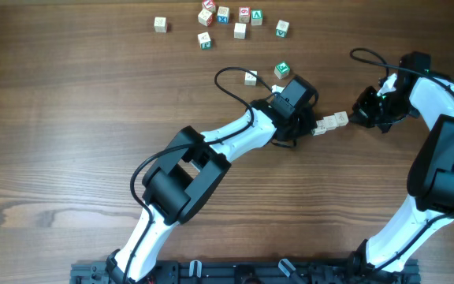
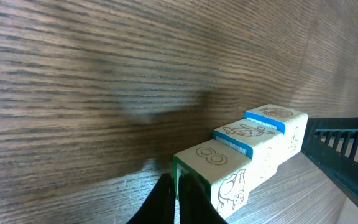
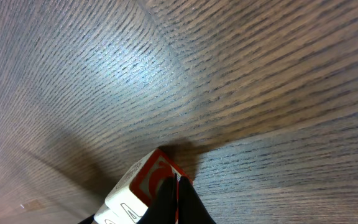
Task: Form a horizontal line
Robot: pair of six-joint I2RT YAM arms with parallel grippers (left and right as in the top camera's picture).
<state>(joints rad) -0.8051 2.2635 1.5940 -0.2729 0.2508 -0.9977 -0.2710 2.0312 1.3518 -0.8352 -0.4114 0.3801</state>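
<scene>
- Plainly, the horizontal line (image 1: 330, 123) is laid: three pale cubes touching side by side on the table (image 1: 69, 118), right of centre, between the two arms.
- From overhead the row runs slightly aslant, its right end a little higher than its left, so it probably needs truing.
- The left gripper (image 1: 312, 128) sits at the row's left end with its jaws pressed together and nothing between them. Its fingers (image 2: 161, 200) rest against the nearest cube's end face, so it seems to serve as a blunt pusher, not a clamp.
- The right gripper (image 1: 355, 117) is likewise closed tight and empty, at the opposite end. I judge the two are bracing the row from both sides to keep the cubes butted together.
- The left wrist view shows what the overhead cannot: line drawings on the tops, blue edging on two cubes, green on the nearest, and a slight stepping between neighbours.
- The right wrist view shows only the end cube, red-faced, with the fingertips (image 3: 166, 202) at its corner; whether they touch it is hard to tell.
- Only the overhead shows the scattered cubes (image 1: 223, 17) along the far edge, well apart, and two lone cubes (image 1: 251, 77) near the left arm.
</scene>
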